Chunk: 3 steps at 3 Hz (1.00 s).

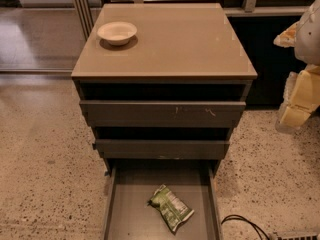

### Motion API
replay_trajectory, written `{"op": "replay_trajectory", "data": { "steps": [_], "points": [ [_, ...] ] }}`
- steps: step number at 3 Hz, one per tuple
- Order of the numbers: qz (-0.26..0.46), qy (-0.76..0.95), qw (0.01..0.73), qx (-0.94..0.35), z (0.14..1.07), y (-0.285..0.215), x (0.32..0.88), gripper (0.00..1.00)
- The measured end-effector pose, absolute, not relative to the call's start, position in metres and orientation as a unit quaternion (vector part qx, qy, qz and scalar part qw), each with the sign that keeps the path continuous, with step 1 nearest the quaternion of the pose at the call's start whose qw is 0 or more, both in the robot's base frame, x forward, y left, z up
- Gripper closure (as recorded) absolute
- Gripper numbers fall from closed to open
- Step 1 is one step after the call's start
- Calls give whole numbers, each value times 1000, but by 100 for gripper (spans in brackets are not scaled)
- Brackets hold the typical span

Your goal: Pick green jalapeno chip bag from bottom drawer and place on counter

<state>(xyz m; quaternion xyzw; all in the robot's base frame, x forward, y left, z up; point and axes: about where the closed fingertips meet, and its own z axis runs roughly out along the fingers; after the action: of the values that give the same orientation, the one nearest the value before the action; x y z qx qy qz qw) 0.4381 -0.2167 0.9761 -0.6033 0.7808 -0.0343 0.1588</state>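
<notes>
Speckled terrazzo floor (45, 174) all round, pale, with dark flecks.

Grey-brown cabinet at centre with three drawers. Its top is the counter (185, 44), glossy tan-beige and square. No labels or writing on the cabinet. There are pale scuff marks on the top drawer front (160, 113).

The top drawer and the middle drawer (160, 148) are each pulled out a little, with a dark gap above each front.

The bottom drawer (130, 209) is pulled far out towards me. It is a flat grey tray with low side walls, and its near end is cut off by the lower edge of the view.

The gripper (300, 96) is at the far right edge, beside the cabinet's right side and above counter height. It is well apart from the bag and touches nothing I can see. White and pale-yellow parts are partly cut off by the edge. It is wide open. It holds nothing visible.

A white bowl (117, 32) stands upright on the counter near the back left corner. The rest of the counter top is bare.

The green jalapeno chip bag (171, 208) lies flat on the bottom drawer's floor, right of centre, clear of both side walls. It is crinkled green foil. The long axis runs diagonally, from the upper-left end near the cabinet to the lower-right end towards me. A white panel carries small print, possibly a nutrition label, which is not legible. No brand can be read. Nothing lies over the bag, though the middle drawer front overhangs the back of the tray.

A dark cable (245, 223) loops on the floor to the right of the drawer.
</notes>
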Motion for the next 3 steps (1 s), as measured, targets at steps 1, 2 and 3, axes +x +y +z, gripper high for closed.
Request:
{"op": "replay_trajectory", "data": {
  "steps": [1, 2, 3],
  "points": [
    [-34, 781, 159, -603, 976, -217, 438, 0],
    [-33, 786, 160, -596, 961, -217, 437, 0],
    [-14, 799, 163, -579, 918, -212, 430, 0]
  ]
}}
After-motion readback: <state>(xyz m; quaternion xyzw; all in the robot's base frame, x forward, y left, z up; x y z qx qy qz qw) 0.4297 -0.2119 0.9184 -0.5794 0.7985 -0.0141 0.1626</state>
